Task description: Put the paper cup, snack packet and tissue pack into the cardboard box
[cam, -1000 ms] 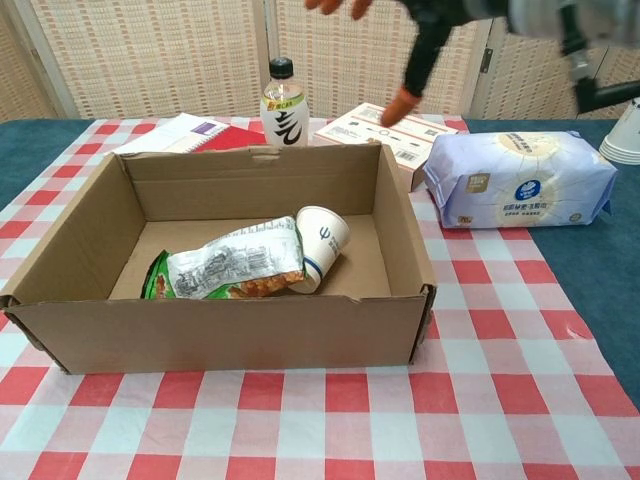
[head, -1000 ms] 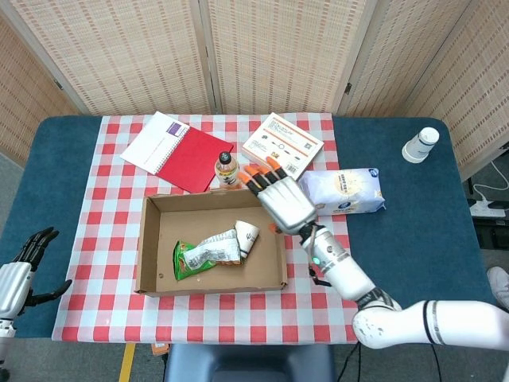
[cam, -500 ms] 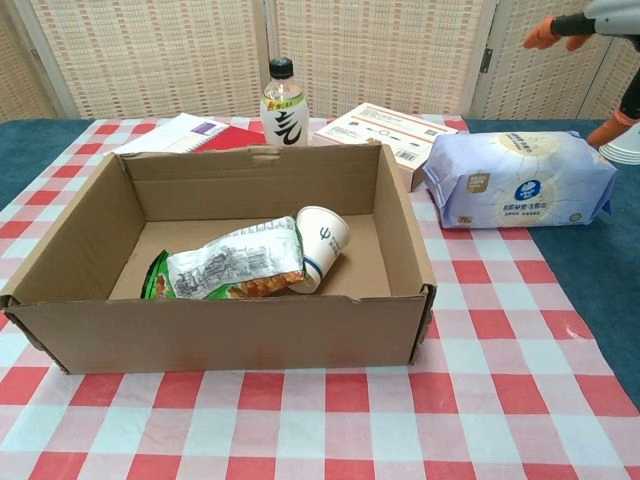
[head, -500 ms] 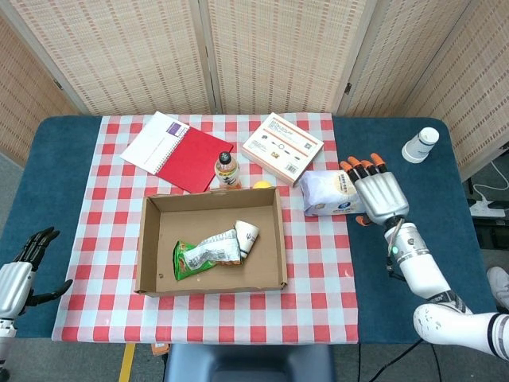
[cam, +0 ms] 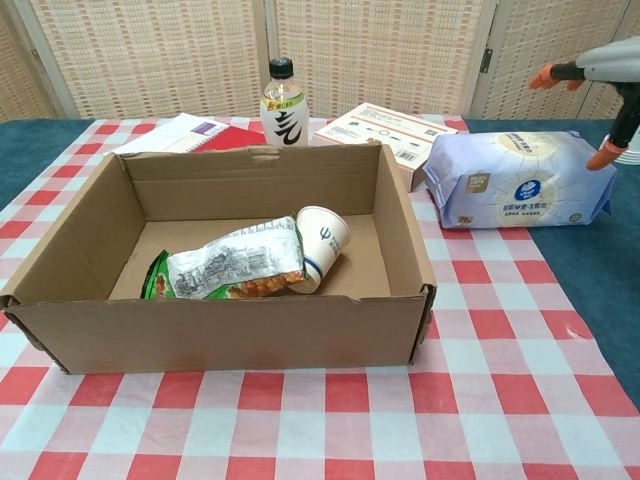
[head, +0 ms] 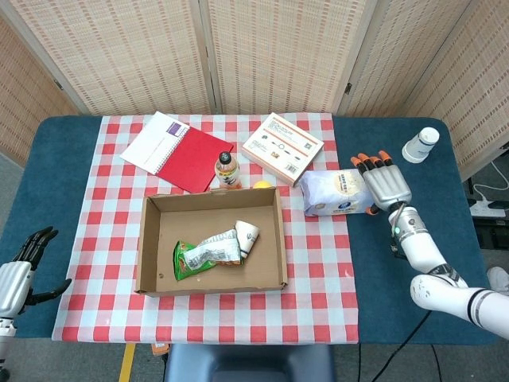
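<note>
Orange-tipped fingers (head: 372, 159) of the right hand (head: 385, 184) spread released over the right end of the tissue pack (head: 338, 192) lying on the table (head: 413, 239) beside the cardboard box (head: 151, 247), which holds the paper cup (head: 246, 235) and snack packet (head: 205, 253), while the left hand (head: 24, 267) hangs empty with fingers apart.

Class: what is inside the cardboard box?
Inside the cardboard box lie a paper cup on its side and a snack packet. The packet hides the box floor beneath it.
</note>
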You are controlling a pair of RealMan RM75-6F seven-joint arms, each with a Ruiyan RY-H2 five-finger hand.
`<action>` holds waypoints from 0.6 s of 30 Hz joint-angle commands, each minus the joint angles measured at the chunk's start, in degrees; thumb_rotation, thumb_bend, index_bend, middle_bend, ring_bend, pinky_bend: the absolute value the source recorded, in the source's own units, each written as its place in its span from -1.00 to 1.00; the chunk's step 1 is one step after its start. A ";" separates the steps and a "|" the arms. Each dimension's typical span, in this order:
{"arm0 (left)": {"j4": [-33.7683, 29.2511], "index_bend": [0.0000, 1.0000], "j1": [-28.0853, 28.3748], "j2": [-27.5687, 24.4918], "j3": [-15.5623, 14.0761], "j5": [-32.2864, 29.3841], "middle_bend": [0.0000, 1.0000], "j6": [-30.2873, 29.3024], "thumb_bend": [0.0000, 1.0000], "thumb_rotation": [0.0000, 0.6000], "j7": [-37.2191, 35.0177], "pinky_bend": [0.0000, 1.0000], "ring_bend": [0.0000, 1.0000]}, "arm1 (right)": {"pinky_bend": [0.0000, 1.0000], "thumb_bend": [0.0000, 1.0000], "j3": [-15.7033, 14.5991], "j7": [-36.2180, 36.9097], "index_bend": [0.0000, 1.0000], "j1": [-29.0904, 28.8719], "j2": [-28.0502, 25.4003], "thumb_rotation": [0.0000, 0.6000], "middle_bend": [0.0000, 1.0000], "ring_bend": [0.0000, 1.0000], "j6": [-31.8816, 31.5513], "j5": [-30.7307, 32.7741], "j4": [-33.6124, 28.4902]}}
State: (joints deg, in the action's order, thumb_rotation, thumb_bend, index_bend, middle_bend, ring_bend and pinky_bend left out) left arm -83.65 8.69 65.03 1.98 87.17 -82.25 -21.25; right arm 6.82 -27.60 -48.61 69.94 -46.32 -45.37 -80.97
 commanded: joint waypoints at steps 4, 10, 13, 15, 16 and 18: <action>0.25 -0.82 -0.01 -0.02 0.15 -0.25 -0.95 0.08 -0.54 1.00 -0.36 -0.55 -1.00 | -1.00 -1.00 0.57 1.15 -1.00 -2.51 5.22 1.00 -1.00 -1.00 3.60 -0.30 6.55; 0.52 -0.82 0.01 -0.01 0.21 0.06 -0.95 -0.18 -0.54 1.00 -1.17 -0.55 -1.00 | -1.00 -1.00 0.64 1.17 -1.00 -4.00 8.48 1.00 -1.00 -1.00 6.44 1.63 11.79; 0.69 -0.82 -0.10 0.06 0.26 0.27 -0.94 -0.62 -0.54 1.00 -1.41 -0.55 -1.00 | -1.00 -1.00 0.44 1.05 -1.00 -4.58 10.16 1.00 -1.00 -1.00 7.59 2.44 14.44; 0.73 -0.82 -0.09 0.05 0.26 0.20 -0.94 -0.54 -0.54 1.00 -1.44 -0.55 -1.00 | -1.00 -1.00 0.07 0.82 -1.00 -4.84 11.23 1.00 -1.00 -1.00 8.41 2.95 16.13; 0.73 -0.82 -0.08 0.05 0.25 0.17 -0.94 -0.46 -0.54 1.00 -1.45 -0.55 -1.00 | -1.00 -1.00 -0.13 0.69 -1.00 -4.93 11.68 1.00 -1.00 -1.00 8.77 3.20 16.81; 0.72 -0.82 -0.06 0.05 0.23 0.18 -0.94 -0.40 -0.54 1.00 -1.43 -0.55 -1.00 | -1.00 -1.00 -0.44 0.62 -1.00 -5.07 12.73 1.00 -1.00 -1.00 9.53 3.77 18.31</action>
State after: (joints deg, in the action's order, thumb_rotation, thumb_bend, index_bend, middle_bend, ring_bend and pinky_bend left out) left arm -82.93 8.63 65.08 2.21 87.35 -82.66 -22.67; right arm 6.71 -26.84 -53.43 81.91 -37.44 -42.13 -63.50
